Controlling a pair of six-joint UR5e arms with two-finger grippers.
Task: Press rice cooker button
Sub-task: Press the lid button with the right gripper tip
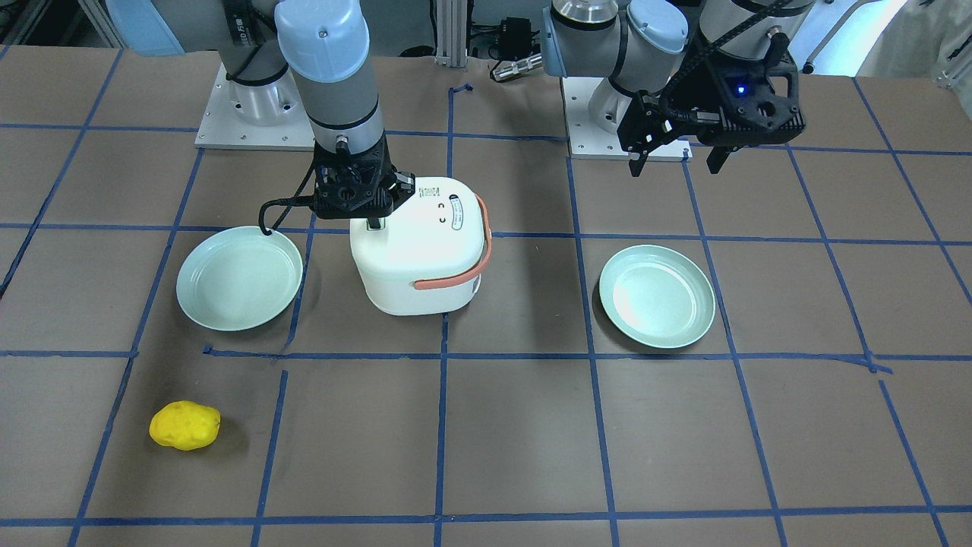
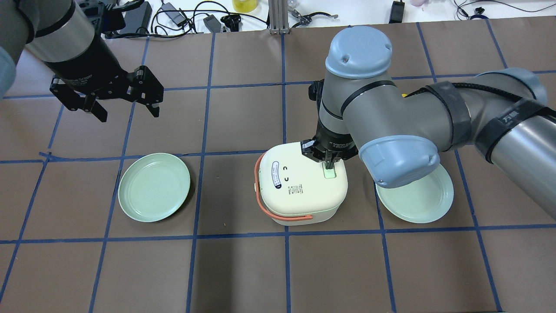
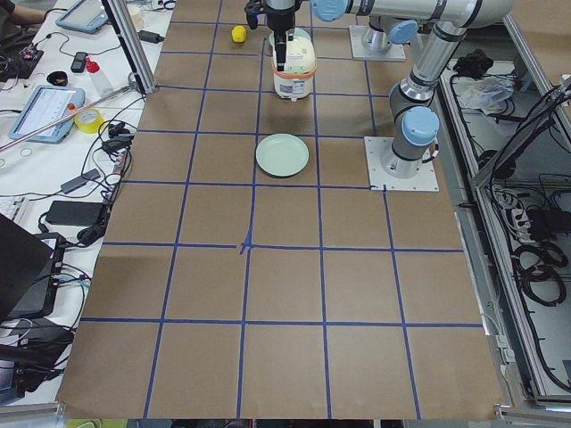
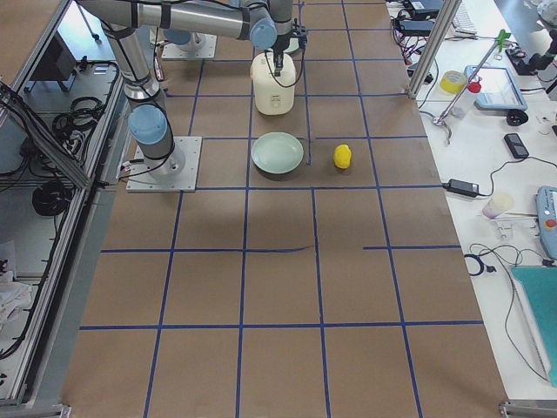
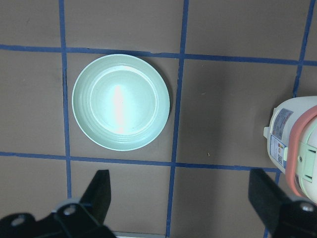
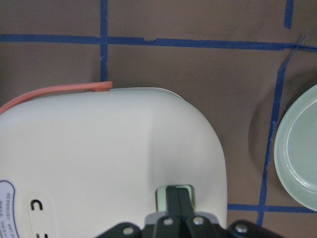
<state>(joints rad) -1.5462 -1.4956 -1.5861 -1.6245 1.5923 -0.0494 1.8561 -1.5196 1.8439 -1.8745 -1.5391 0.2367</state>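
A white rice cooker [image 2: 299, 187] with an orange handle stands mid-table; it also shows in the front view [image 1: 418, 251]. Its pale green button [image 2: 330, 174] is on the lid's right side. My right gripper [image 2: 329, 164] is shut, fingertips together and pressed down on the button; the right wrist view shows the closed fingers [image 6: 178, 203] in the button recess [image 6: 161, 197]. My left gripper [image 2: 126, 106] is open and empty, hovering above the table at the far left, away from the cooker [image 5: 297, 148].
A pale green plate [image 2: 154, 187] lies left of the cooker and another [image 2: 419, 204] right of it, partly under my right arm. A yellow sponge-like lump [image 1: 184, 425] lies near the operators' side. Blue tape lines grid the brown table.
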